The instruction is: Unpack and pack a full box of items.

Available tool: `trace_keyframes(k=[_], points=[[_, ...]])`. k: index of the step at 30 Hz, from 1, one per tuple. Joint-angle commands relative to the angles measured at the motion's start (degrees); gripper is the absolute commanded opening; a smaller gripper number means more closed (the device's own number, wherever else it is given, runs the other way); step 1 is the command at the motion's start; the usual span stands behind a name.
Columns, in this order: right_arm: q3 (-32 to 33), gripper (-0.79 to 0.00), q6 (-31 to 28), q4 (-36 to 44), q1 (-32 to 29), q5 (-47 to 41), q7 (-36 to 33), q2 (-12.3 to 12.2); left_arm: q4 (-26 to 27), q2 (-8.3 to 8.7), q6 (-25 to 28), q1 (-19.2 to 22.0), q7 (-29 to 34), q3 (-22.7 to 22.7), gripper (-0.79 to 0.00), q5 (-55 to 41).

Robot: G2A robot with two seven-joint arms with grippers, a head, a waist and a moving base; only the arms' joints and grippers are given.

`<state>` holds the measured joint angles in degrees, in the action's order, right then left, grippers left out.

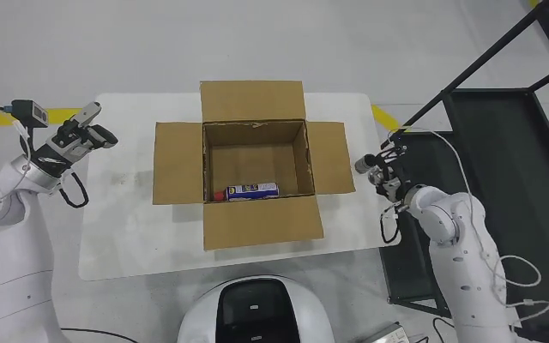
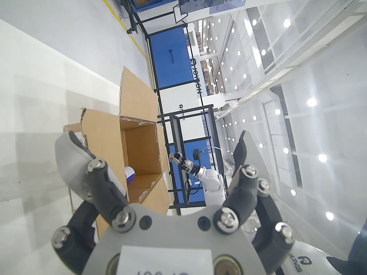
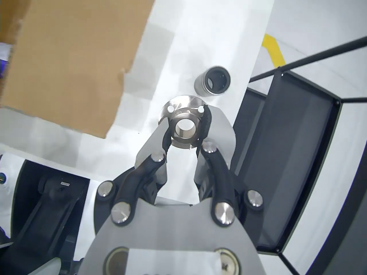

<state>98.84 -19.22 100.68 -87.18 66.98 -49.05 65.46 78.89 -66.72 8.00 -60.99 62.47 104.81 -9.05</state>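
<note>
- Right claw (image 3: pixel 186 121): closed on a flanged metal fitting (image 3: pixel 183 133), pinched by the fingertips across its narrow hub, above the table (image 3: pixel 200 29) near its right edge
- Left claw (image 2: pixel 154 144): spread wide, nothing between the fingers, held off the table's left side, well apart from the box (image 1: pixel 255 163)
- A black sleeve (image 3: pixel 212 82) stands upright on the table just beyond the held fitting
- The box stands open at mid-table; a spray can lies inside against the near wall
- Risk: the tip-only hold on smooth metal may let the fitting twist or slip out
- Risk: lowering close to the sleeve could knock it over; being round, it may roll off the edge
- Risk: the box's right flap (image 3: pixel 77 52) juts toward the claw and could snag a low pass
- Writing: the can bears print, too small to read
</note>
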Motion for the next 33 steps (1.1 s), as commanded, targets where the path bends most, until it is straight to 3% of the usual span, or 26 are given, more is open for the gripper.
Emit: trace_keyframes(k=[1, 15, 26, 27, 28, 30, 31, 33], points=[[-1.6, -0.785, 1.5, -3.1, 0.2, 1.4, 1.7, 0.1, 0.0, 0.00, 0.0, 0.0, 0.0, 0.0, 0.000, 0.0], [-9.6, -0.785, 10.2, -18.2, 8.1, 6.1, 8.0, 1.1, 0.0, 0.00, 0.0, 0.0, 0.0, 0.0, 0.000, 0.0], [-14.1, -0.785, 10.3, -28.3, 14.6, 5.6, 10.1, 1.8, 0.0, 0.00, 0.0, 0.0, 0.0, 0.0, 0.000, 0.0], [-14.1, -0.686, 10.5, -29.0, 14.9, 5.4, 10.3, 1.8, 0.0, 0.00, 0.0, 0.0, 0.0, 0.0, 0.000, 0.0], [-14.1, -0.440, 10.5, -29.6, 15.1, 5.0, 10.4, 1.8, 0.0, 0.00, 0.0, 0.0, 0.0, 0.0, 0.000, 0.0], [-14.2, -0.089, 10.5, -30.6, 15.6, 4.4, 10.6, 1.9, 0.0, 0.00, 0.0, 0.0, 0.0, 0.0, 0.000, 0.0], [-14.2, -0.012, 10.6, -31.1, 15.8, 3.8, 10.7, 1.9, 0.0, 0.00, 0.0, 0.0, 0.0, 0.0, 0.000, 0.0], [-14.3, 0.000, 10.7, -31.9, 16.3, 3.5, 11.0, 1.9, 0.0, 0.00, 0.0, 0.0, 0.0, 0.0, 0.000, 0.0]])
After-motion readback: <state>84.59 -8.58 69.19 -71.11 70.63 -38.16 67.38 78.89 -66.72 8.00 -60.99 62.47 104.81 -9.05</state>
